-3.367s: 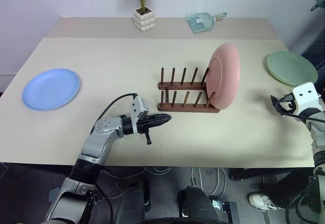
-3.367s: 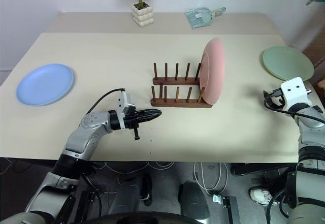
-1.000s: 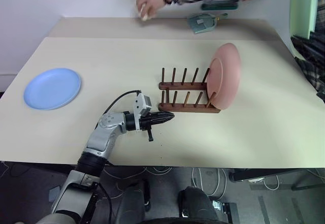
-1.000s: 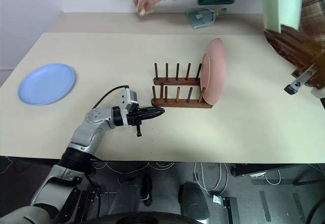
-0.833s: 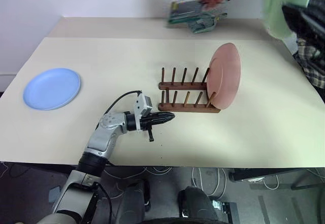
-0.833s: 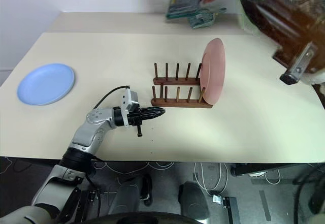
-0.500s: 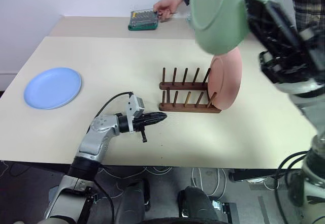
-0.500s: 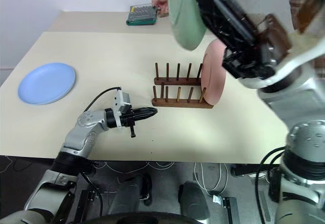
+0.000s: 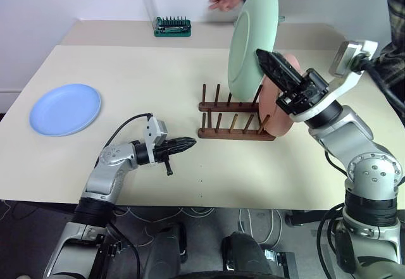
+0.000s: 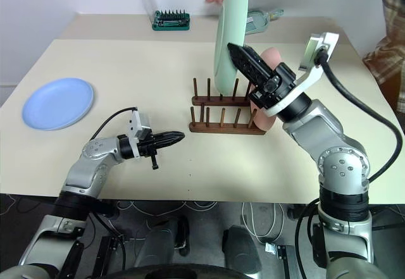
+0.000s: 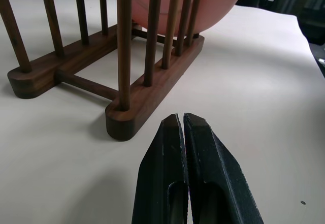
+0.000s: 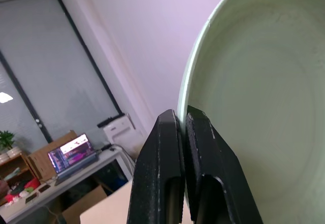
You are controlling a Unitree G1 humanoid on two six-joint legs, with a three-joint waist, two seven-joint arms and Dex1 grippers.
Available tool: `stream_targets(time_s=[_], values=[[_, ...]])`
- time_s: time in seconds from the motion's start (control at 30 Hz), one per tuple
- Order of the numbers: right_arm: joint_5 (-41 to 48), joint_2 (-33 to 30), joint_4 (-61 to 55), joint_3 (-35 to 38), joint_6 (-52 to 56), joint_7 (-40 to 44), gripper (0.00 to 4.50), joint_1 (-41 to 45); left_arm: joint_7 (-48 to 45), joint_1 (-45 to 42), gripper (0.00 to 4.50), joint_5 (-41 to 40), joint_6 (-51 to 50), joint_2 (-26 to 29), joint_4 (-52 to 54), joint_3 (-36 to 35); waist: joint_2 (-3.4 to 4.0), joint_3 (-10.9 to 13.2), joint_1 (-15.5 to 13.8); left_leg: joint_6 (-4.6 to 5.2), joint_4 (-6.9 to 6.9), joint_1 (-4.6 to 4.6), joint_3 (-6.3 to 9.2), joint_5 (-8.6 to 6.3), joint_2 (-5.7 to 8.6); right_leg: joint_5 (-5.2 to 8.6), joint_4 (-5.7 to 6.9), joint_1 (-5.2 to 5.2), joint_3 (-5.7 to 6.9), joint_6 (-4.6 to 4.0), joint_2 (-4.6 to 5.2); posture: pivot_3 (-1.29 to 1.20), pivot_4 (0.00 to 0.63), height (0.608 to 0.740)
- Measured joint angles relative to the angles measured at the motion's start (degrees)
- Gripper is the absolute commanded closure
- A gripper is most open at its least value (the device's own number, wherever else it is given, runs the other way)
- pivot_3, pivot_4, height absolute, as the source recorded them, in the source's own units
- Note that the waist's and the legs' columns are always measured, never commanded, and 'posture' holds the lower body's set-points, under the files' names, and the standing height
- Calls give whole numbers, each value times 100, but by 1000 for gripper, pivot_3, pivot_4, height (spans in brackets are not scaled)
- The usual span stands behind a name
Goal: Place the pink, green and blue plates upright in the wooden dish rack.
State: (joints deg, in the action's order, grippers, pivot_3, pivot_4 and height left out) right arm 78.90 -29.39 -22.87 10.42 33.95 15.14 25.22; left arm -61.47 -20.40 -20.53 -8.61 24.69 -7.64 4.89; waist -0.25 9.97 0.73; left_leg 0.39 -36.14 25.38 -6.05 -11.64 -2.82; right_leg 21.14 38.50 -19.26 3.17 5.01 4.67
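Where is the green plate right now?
The green plate is up in the air, pinched on edge by the right gripper, just above the wooden rack and beside the pink plate.

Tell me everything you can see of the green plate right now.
The green plate is a plain, round, shallow plate in pale mint with a matte finish. It is off the table, held on edge and tilted slightly, above the rack and just left of the pink plate that already stands in the rack's right end. The right gripper is shut on its rim, with one black finger on each face. The plate is not yet between any pegs.
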Motion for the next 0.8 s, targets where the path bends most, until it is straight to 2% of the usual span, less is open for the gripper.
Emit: stream_targets(time_s=[0.8], values=[[-237,122,393,148,398,100,4491,-191,63,0,4427,-12,-95,3,111,-4,0,0,6,1,4,0,0,-1,0,0,0,-3,-1,0,0,0,150,732]])
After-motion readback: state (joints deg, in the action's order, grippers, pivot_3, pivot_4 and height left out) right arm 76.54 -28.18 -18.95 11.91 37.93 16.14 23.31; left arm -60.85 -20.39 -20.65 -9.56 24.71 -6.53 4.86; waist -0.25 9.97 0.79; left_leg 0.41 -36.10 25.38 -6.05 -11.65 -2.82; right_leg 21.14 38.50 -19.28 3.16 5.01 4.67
